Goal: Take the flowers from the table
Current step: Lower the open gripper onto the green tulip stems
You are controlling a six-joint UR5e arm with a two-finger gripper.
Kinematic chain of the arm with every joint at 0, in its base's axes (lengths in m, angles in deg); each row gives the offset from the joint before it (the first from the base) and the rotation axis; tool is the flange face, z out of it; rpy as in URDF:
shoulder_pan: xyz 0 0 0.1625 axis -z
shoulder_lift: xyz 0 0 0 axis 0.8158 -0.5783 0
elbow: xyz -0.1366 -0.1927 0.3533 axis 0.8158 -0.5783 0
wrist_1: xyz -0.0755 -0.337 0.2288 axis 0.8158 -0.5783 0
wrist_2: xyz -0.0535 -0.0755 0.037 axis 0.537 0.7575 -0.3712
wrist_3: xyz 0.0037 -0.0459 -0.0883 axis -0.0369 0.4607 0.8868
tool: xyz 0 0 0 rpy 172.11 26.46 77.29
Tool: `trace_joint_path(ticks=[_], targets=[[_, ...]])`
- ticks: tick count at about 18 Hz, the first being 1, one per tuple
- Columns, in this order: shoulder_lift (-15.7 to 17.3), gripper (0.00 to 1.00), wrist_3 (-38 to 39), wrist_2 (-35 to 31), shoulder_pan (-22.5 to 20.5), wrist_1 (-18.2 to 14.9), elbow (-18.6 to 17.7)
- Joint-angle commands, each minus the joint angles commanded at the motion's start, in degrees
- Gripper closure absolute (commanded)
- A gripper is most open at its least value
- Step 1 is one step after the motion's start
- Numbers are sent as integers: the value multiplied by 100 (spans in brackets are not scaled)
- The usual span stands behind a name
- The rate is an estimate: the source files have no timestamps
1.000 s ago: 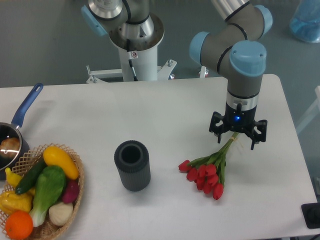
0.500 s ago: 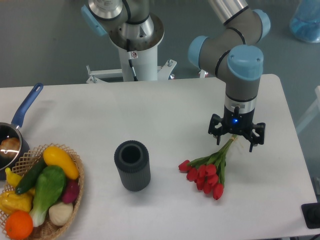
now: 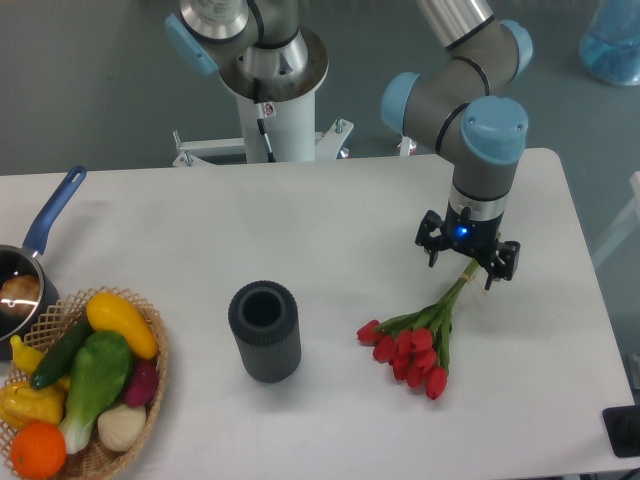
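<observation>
The flowers (image 3: 415,345), a small bunch of red tulip buds with thin green stems, lie flat on the white table (image 3: 330,230) right of centre, stems pointing up and to the right. My gripper (image 3: 466,271) hangs directly over the stem ends, fingers spread wide and open on either side of them. Nothing is held between the fingers. The stem tips reach just under the gripper body.
A dark ribbed cylinder (image 3: 265,331) stands upright left of the flowers. A wicker basket (image 3: 95,455) of coloured vegetables sits at the front left corner, with a blue-handled pan (image 3: 30,265) behind it. The arm's base (image 3: 270,70) rises at the table's far edge.
The gripper has turned slightly about its vertical axis and shifted a little up in the frame over the stems. The flowers have not moved.
</observation>
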Motion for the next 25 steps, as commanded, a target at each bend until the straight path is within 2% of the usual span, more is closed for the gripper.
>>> trace_joint_path(ticks=[17,25], targets=[[-308,0,-378,26,-70,70,70],[-518,0,-554,44,-44,70,333]])
